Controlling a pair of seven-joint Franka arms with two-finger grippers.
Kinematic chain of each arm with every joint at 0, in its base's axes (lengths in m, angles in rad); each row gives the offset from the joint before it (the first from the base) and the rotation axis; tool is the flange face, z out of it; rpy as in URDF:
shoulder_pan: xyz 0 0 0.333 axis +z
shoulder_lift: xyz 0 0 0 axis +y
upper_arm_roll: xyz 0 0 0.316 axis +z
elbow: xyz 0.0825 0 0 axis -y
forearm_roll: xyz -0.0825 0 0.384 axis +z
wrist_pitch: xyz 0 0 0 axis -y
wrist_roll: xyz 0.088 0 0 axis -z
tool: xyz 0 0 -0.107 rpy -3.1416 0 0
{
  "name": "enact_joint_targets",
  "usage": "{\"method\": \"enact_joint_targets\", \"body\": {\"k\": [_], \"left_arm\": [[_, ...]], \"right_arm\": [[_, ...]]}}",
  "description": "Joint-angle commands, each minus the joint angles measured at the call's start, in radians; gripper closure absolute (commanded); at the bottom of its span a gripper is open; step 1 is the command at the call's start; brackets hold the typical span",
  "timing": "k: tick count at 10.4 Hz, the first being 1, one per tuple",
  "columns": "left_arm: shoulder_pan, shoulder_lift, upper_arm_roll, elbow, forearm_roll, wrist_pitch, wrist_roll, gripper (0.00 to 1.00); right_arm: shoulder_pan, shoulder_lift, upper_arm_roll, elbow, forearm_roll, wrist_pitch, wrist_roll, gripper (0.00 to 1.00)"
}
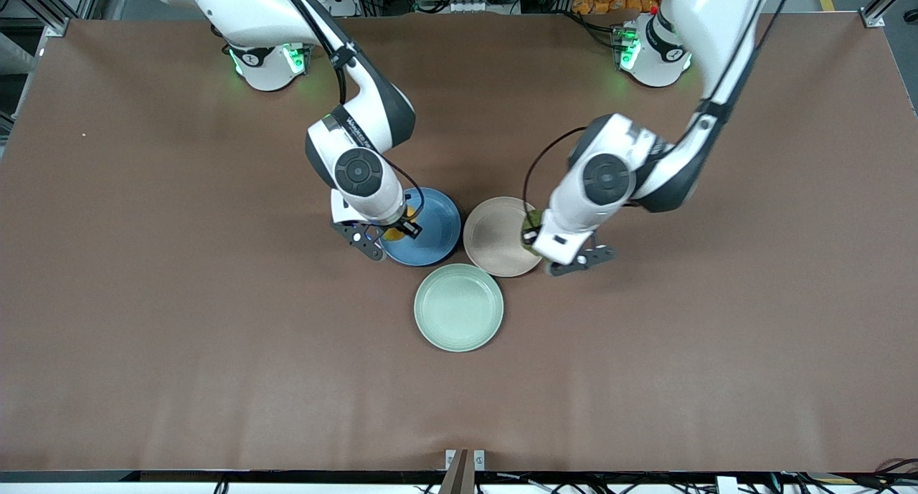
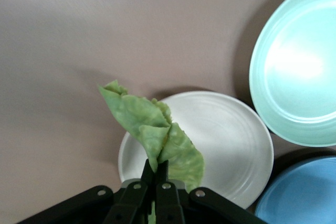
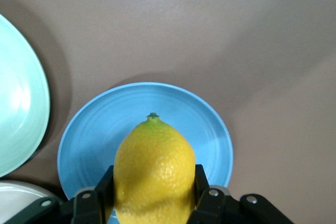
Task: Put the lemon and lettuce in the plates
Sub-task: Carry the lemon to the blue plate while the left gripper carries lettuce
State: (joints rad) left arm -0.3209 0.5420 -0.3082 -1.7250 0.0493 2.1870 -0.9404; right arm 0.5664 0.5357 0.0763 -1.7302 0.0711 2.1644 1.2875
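Observation:
My right gripper (image 1: 393, 230) hangs over the blue plate (image 1: 439, 225), over its edge toward the right arm's end. It is shut on the yellow lemon (image 3: 155, 166), whose pointed tip juts out past the fingers over the blue plate (image 3: 94, 135). My left gripper (image 1: 532, 237) hangs over the rim of the beige-pink plate (image 1: 495, 236) toward the left arm's end. It is shut on the green wrinkly lettuce (image 2: 152, 129), pinched at one end. The leaf hangs over the edge of that plate (image 2: 231, 145). Both plates hold nothing.
A pale mint-green plate (image 1: 459, 307) lies nearer the front camera, touching or nearly touching the two others. It also shows in the left wrist view (image 2: 299, 66) and the right wrist view (image 3: 16, 103). Brown table all around.

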Motion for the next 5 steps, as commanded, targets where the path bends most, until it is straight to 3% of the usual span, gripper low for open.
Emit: {"method": "enact_joint_targets", "body": {"k": [1,2,3,4,5], "left_arm": [[-0.045,0.094,0.009,0.077,0.047,0.008,-0.110,1.00],[-0.078,0.117,0.014,0.103,0.064,0.008,-0.136,0.99],[-0.081,0.127,0.017,0.117,0.072,0.008,-0.147,0.40],[-0.079,0.125,0.017,0.119,0.073,0.008,-0.146,0.00],[-0.079,0.115,0.018,0.119,0.073,0.008,-0.141,0.00]], "right_arm": [[0.033,0.055,-0.007,0.017,-0.005,0.069,0.067,1.00],[0.044,0.064,-0.007,0.015,-0.005,0.083,0.078,0.96],[0.047,0.067,-0.007,0.015,-0.005,0.081,0.079,0.74],[0.049,0.069,-0.009,0.015,-0.007,0.081,0.079,0.42],[0.050,0.069,-0.009,0.015,-0.011,0.081,0.079,0.10]]}}
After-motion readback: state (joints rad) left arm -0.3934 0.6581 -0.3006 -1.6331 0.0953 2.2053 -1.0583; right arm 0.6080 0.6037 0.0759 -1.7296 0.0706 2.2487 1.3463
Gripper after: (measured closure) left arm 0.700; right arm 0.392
